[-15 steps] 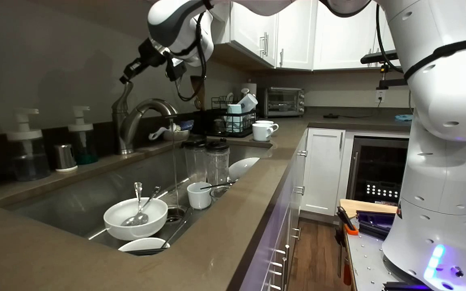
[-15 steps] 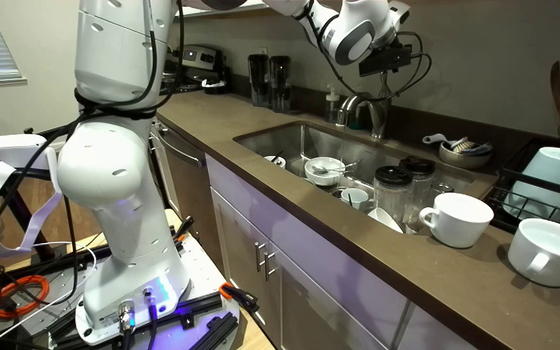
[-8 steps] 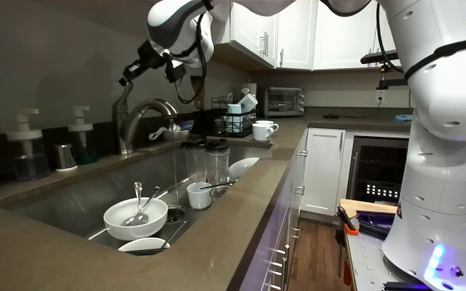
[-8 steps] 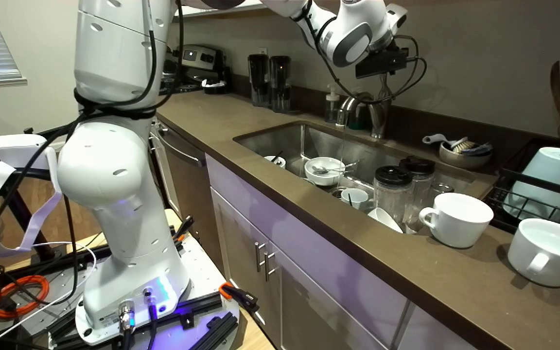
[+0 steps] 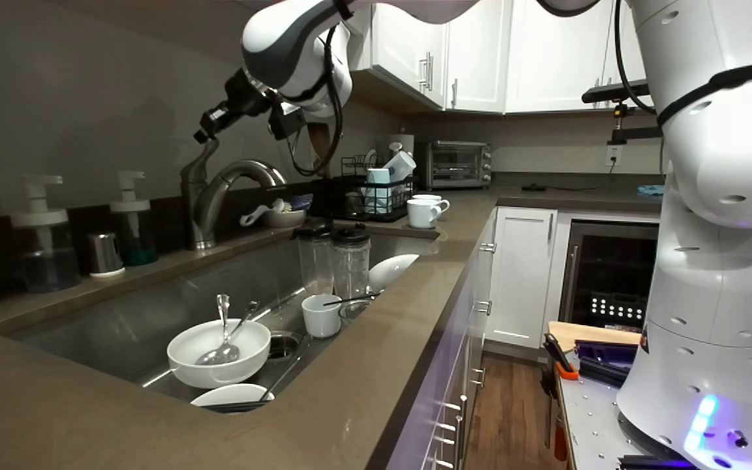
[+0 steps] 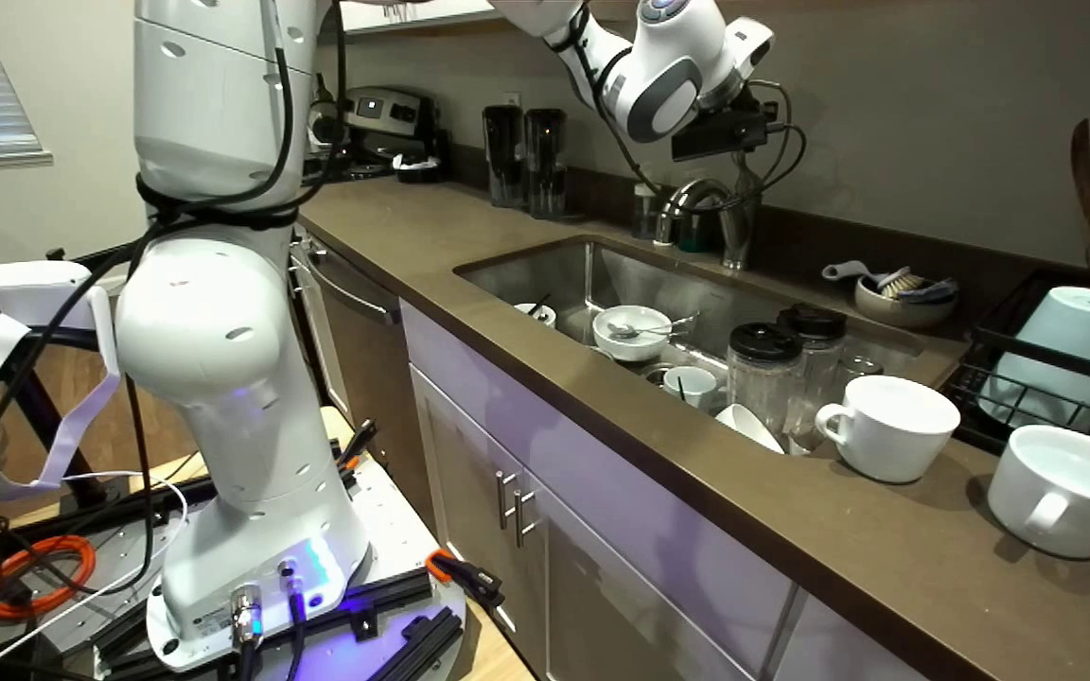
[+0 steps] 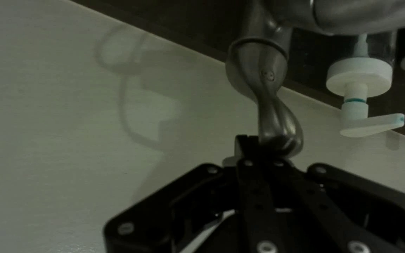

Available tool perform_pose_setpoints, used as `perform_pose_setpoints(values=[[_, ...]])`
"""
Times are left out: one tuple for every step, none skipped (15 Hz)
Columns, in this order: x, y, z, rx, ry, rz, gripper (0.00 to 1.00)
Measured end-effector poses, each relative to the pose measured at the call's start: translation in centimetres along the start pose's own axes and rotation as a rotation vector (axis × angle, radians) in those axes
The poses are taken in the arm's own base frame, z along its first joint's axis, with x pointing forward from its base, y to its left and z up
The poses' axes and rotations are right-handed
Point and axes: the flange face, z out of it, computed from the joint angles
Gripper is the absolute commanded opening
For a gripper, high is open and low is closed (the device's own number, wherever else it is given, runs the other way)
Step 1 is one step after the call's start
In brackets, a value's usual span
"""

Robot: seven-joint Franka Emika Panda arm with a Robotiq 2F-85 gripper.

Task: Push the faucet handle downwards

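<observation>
The claw point(image 5: 202, 136), jaws together, touches the tip of the handle point(image 7: 276, 114); the spout point(image 5: 250, 170) arches over the sink point(image 5: 128, 326), which holds dishes point(image 5: 219, 376).

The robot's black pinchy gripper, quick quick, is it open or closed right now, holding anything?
Black two-fingered gripper: closed, holding nothing; its tips seem to touch the slim brushed-metal faucet handle.

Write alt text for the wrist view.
Black claw, apparently shut, at the free end of the metal faucet handle. The scene appears upside down: the spout runs off at top right, a white soap pump shows right of the handle, and shadowed wall fills the left.
</observation>
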Motion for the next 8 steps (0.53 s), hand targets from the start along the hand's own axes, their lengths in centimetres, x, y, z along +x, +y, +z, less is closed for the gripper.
perform_pose_setpoints(values=[[-0.2,-0.3,-0.3,-0.009,0.006,0.006,0.04],[-0.3,-0.5,-0.4,-0.017,0.014,0.008,0.04],[-0.3,-0.7,-0.6,-0.023,0.020,0.011,0.04],[-0.3,-1.0,-0.8,-0.029,0.025,0.011,0.04],[-0.4,-1.2,-0.9,-0.036,0.031,0.007,0.04],[-0.5,-1.5,-1.1,-0.046,0.037,0.000,0.05],[-0.6,-1.7,-1.4,-0.057,0.044,-0.008,0.05],[-0.7,-1.9,-1.6,-0.068,0.050,-0.016,0.05]])
